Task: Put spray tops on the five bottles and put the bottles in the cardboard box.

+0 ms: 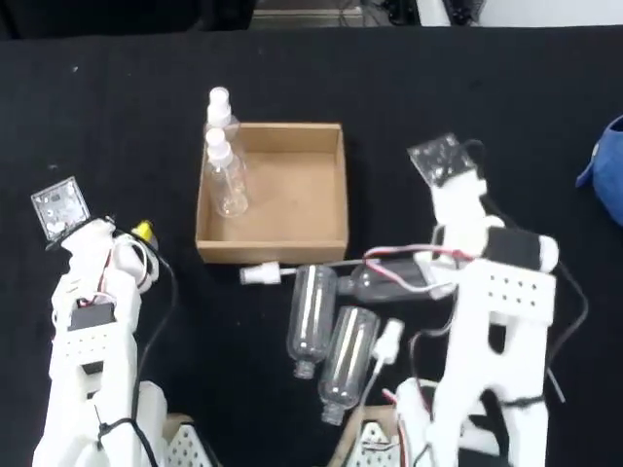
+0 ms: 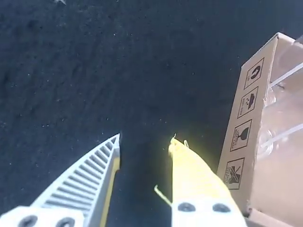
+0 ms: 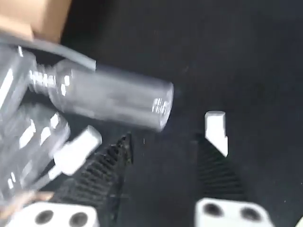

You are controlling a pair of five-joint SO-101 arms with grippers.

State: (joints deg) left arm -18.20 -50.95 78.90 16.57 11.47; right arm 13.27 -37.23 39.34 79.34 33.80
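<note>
Closest to me are the two arms, sitting at the near edge of the table (image 1: 506,88). The left gripper (image 2: 144,142) hangs over bare black tabletop towards the left edge, close to the left wall of the cardboard box (image 1: 292,238). Its fingers are spread pretty wide with nothing between them.

The right gripper (image 3: 171,128) is about half open and holding nothing. Its tips sit just short of the flat end of an open bottle (image 3: 109,97) lying on its side in front of the box's front right corner. Can't tell if they touch it.

Two more uncapped bottles (image 1: 311,309) (image 1: 348,362) lie side by side, touching, with their necks pointing at the near edge. One loose spray top (image 1: 386,342) rests against the right-hand one. The other spray top (image 1: 263,274) lies along the box's front wall.

Inside the box, two capped bottles sit along the left wall. One (image 1: 229,180) lies near the middle, and the other (image 1: 220,112) is propped in the back left corner with its top poking over the rim.
</note>
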